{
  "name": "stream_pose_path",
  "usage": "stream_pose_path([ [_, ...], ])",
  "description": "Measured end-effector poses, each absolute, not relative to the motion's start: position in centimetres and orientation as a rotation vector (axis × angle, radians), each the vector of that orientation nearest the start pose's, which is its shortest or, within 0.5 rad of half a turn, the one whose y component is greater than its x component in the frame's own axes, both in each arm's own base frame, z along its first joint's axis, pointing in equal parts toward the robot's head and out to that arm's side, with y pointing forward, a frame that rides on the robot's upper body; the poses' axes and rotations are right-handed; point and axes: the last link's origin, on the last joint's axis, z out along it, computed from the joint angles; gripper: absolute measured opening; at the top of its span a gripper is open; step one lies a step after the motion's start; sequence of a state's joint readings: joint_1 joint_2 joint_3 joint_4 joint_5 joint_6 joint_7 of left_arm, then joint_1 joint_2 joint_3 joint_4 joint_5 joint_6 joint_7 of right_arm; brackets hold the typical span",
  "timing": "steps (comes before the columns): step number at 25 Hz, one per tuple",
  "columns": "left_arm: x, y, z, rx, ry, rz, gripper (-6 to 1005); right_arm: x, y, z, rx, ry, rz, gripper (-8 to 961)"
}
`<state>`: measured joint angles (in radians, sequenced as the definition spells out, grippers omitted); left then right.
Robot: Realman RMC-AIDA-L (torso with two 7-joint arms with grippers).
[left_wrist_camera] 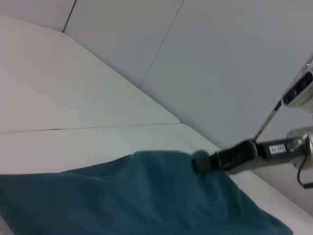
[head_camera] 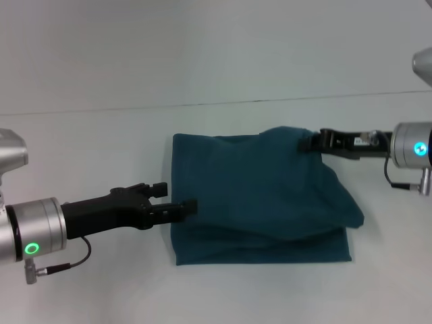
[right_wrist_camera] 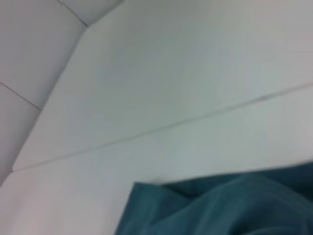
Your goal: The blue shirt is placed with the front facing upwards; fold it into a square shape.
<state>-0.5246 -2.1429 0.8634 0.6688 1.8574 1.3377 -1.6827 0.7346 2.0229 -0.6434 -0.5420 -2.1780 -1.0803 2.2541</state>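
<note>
The blue shirt (head_camera: pixel 256 196) lies folded into a rough rectangle in the middle of the white table (head_camera: pixel 88 135); no print shows. My right gripper (head_camera: pixel 312 142) is shut on the shirt's far right corner and holds that fabric raised, so a fold slopes down toward the right edge. The left wrist view shows the same pinch, with the right gripper (left_wrist_camera: pixel 201 161) on the raised hump of the shirt (left_wrist_camera: pixel 137 200). My left gripper (head_camera: pixel 177 197) is open at the shirt's left edge, its nearer fingertip (head_camera: pixel 190 205) above the cloth. In the right wrist view only the shirt (right_wrist_camera: pixel 220 205) shows, not the gripper.
A thin seam (head_camera: pixel 202 103) crosses the table behind the shirt. A pale wall (left_wrist_camera: pixel 220 58) rises behind the table. Bare tabletop surrounds the shirt.
</note>
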Motion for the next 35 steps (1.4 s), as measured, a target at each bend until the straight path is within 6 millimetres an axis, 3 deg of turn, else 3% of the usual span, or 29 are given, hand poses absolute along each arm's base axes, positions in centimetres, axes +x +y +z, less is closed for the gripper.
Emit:
stream_pose_path([
  [7, -24.3, 34.7, -3.3, -2.563, -1.035, -0.775, 963, 25.4, 43.2, 1.9, -2.127, 1.538, 0.561, 50],
  [22, -24.1, 34.9, -3.2, -2.553, -1.049, -0.789, 963, 26.4, 43.6, 1.0, -2.089, 1.485, 0.442, 51],
  [33, -24.1, 34.9, -3.3, -2.552, -1.055, -0.789, 963, 27.4, 44.2, 1.2, -2.002, 1.457, 0.421, 160],
  [35, -24.1, 34.9, -3.3, -2.552, -1.059, -0.789, 963, 27.7, 44.2, 1.4, -1.986, 1.458, 0.424, 238],
])
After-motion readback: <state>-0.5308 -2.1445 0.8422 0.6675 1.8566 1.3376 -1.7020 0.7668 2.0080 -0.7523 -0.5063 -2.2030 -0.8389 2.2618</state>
